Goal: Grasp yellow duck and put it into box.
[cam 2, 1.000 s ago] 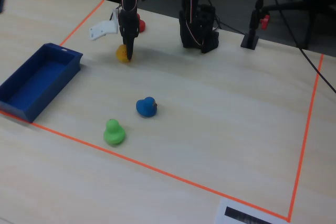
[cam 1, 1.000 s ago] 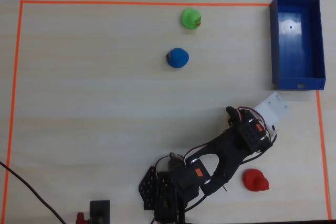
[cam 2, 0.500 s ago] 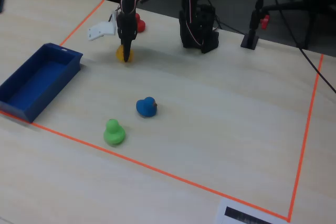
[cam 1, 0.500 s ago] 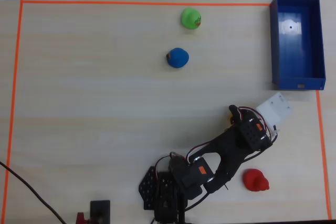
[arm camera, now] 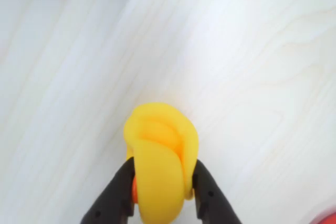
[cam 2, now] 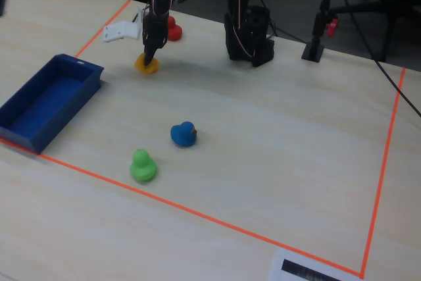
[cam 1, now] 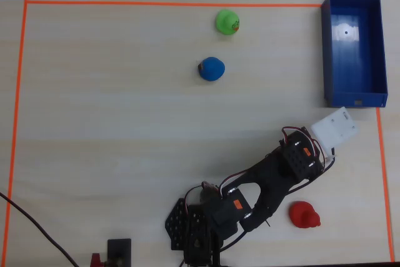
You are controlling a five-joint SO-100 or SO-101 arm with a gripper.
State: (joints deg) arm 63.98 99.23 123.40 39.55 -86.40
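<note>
In the wrist view the small yellow rubber duck (arm camera: 160,156) sits squeezed between the two black fingers (arm camera: 115,195) of the gripper (arm camera: 163,184), which press on its left and right sides; the jaws are closed on it. The fixed view shows the gripper (cam 2: 148,57) pointing down at the duck (cam 2: 146,64), which is low at the pale wooden table (cam 2: 276,136); whether it touches the surface cannot be told. The deep-blue rectangular plastic bin (cam 2: 46,100) stands apart to the left in that view, near the orange tape border (cam 2: 197,214). A red rubber duck (cam 2: 173,29) lies just behind the arm. In the overhead view the arm hides the yellow duck; a green duck (cam 1: 227,22) and a blue duck (cam 1: 211,69) lie well apart from it.
</note>
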